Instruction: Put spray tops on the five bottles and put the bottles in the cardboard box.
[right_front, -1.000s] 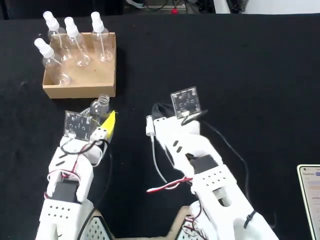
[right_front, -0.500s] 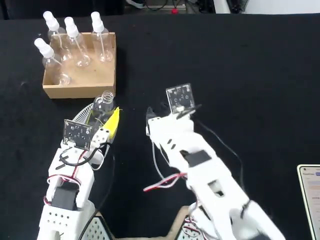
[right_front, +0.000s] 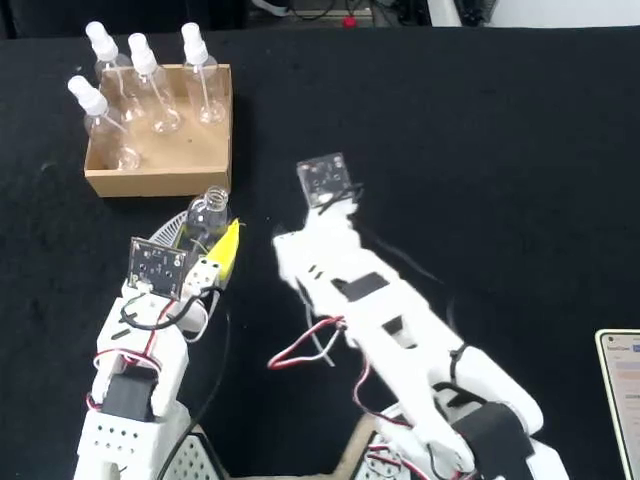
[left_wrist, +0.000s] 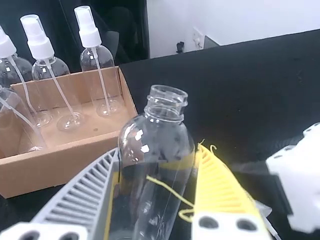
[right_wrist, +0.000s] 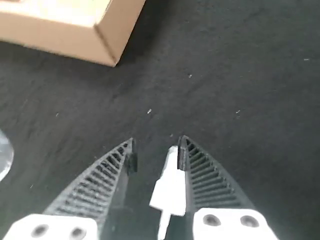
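Uncapped bottle (left_wrist: 157, 125) was gripped by left fingers (left_wrist: 85, 195) beside the cardboard box (right_front: 160, 182) edge; spray top (right_wrist: 170, 185) lay below parted right fingers (right_wrist: 205, 175) on open worktop (right_front: 480, 150).

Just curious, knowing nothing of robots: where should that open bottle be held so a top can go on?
Grip the bottle by its round body, from both sides, as the left gripper does. It stands roughly upright, so the neck is free for the spray top.
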